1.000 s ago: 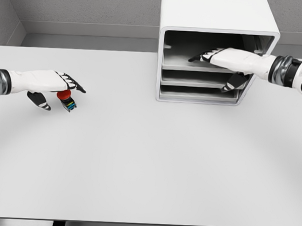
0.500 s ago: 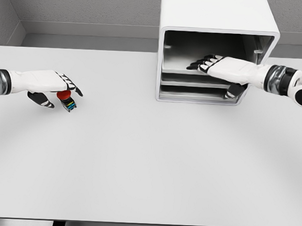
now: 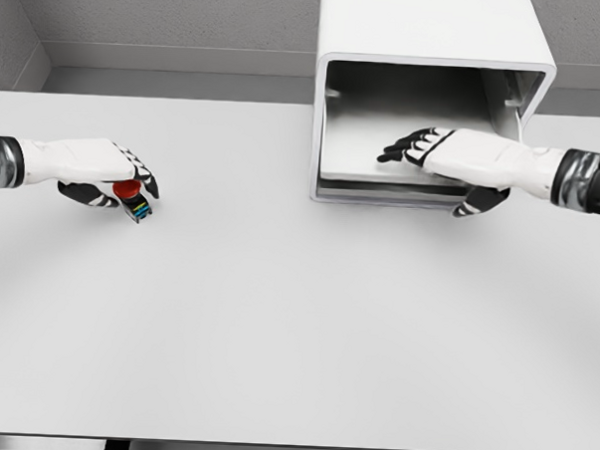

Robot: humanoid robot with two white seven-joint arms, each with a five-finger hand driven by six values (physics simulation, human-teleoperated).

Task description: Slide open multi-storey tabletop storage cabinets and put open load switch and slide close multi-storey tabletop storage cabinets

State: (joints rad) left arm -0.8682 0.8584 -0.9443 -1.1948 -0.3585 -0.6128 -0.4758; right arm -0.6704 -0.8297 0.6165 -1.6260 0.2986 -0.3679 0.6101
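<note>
White counter [image 3: 276, 314], viewed from the head camera. White cabinet [image 3: 433, 32] at the far edge, right of centre, front open toward the camera. Top drawer [image 3: 368, 153] drawn partly forward, its pale floor exposed; lower levels seen only as thin edges beneath its front lip. Upper cavity of the cabinet dark grey.

Right hand [image 3: 452, 157] entering from the right, laid flat over the drawer's right portion, palm down. Fingers [image 3: 403, 150] extended leftward and slightly spread, resting on or just above the drawer floor; contact not resolvable. Thumb [image 3: 478, 201] hooked below the drawer's front edge at the lower right corner of the cabinet. Hand open at the drawer.

Switch [image 3: 134, 200] at the left side of the counter, well apart from the cabinet. Red button on top, dark body with coloured bands below. Standing on the counter or barely lifted; cannot tell which.

Left hand [image 3: 98, 168] entering from the left edge, positioned directly over the switch. Fingers [image 3: 143, 173] curled down around the red button, thumb [image 3: 87, 194] tucked beneath on the near side. Hand still closing around the switch top, touching it.
</note>
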